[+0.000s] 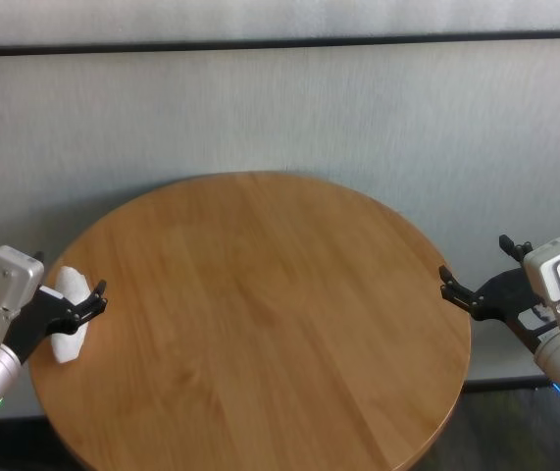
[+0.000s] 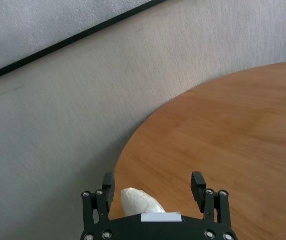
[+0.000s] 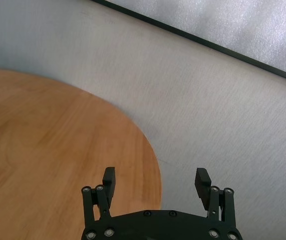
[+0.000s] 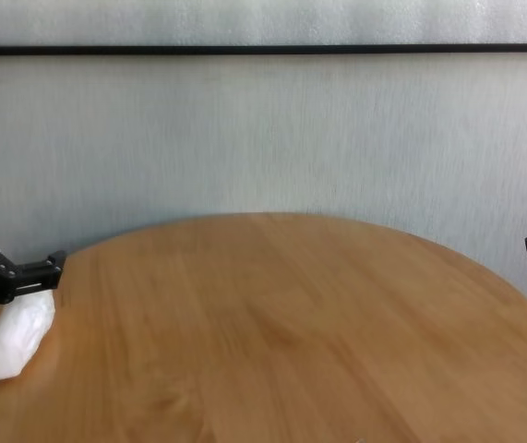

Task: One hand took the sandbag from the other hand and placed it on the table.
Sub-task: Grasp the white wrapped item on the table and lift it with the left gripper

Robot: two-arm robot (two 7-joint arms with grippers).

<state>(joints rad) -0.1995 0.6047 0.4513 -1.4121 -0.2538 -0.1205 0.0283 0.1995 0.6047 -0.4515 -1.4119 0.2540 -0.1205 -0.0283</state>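
Lying near table (image 1: 260, 294) rim, sandbag (image 4: 18, 337)

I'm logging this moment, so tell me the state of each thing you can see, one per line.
Sandbag: lying on the table's left edge, under the left gripper, not gripped.
Left gripper: fingers open, above the sandbag.
Right gripper: fingers open, holding nothing, at the table's right edge.
Round wooden table: bearing only the sandbag.
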